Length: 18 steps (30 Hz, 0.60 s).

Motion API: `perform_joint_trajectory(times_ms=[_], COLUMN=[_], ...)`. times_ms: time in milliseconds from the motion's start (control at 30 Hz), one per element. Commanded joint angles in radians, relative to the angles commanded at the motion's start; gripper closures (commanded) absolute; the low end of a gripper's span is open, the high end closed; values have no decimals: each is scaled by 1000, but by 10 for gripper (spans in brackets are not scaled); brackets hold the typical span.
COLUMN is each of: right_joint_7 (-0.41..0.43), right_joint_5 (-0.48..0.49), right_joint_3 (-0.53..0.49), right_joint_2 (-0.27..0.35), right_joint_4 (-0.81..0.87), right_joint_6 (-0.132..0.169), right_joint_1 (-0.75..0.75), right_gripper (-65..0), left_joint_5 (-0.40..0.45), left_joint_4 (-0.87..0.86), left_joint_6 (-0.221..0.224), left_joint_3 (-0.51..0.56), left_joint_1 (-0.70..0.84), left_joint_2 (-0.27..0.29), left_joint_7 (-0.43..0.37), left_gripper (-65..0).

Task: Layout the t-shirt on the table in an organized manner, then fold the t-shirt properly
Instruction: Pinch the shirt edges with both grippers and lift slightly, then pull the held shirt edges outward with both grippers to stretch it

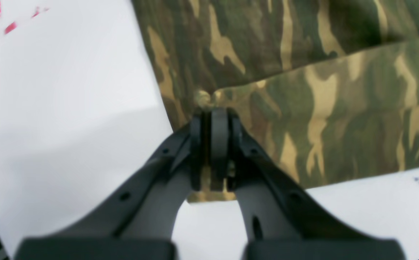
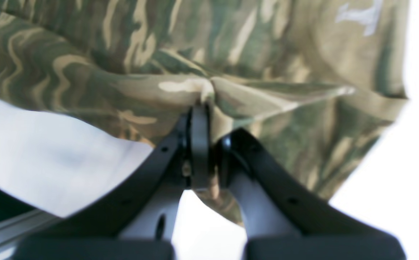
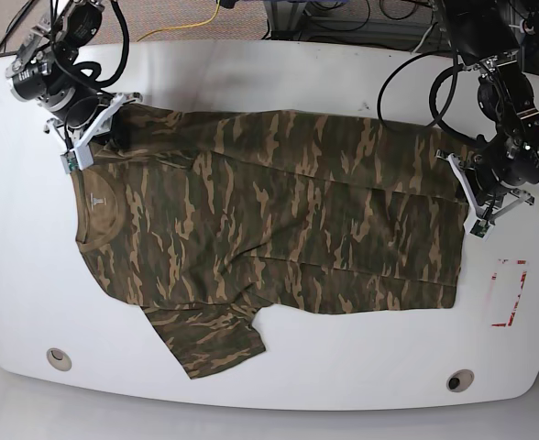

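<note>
The camouflage t-shirt (image 3: pixel 279 211) lies spread across the white table (image 3: pixel 279 73), collar (image 3: pixel 91 206) to the left and hem to the right, with one sleeve (image 3: pixel 214 344) sticking out toward the front edge. My right gripper (image 3: pixel 84 147) is shut on a bunched pinch of fabric at the far shoulder near the collar; the right wrist view shows the gripper (image 2: pixel 204 104) and the shirt (image 2: pixel 158 54). My left gripper (image 3: pixel 465 183) is shut on the hem's far right corner; the left wrist view shows the gripper (image 1: pixel 214 108), where one layer of the shirt (image 1: pixel 303 108) overlaps another.
A red tape outline (image 3: pixel 510 293) marks the table to the right of the hem and shows in the left wrist view (image 1: pixel 10 27). Two grommet holes (image 3: pixel 59 358) (image 3: pixel 459 379) sit near the front edge. Cables (image 3: pixel 407 73) trail over the back right.
</note>
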Motion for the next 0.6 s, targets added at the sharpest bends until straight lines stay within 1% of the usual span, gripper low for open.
perform_joint_trajectory(times_ms=[133, 367, 533, 600], right_joint_7=[-2, -3, -3, -3], right_joint_5=[0, 3, 9, 9], right_joint_3=[0, -3, -9, -31], right_joint_2=[12, 26, 26, 29], right_joint_4=[0, -18, -20, -20], right_joint_6=[0, 0, 0, 0], right_joint_1=[25, 61, 81, 94], right_gripper=[0, -6, -6, -6], left_joint_5=[2, 3, 49, 54], left_joint_4=[-40, -81, -106, -120], left_joint_6=[0, 0, 0, 0], left_joint_3=[2, 3, 3, 5], left_joint_1=[-21, -52, -69, -72], left_joint_2=[-3, -5, 0, 2], left_joint_7=[-28, -31, -34, -54], left_gripper=[-3, -3, -4, -4])
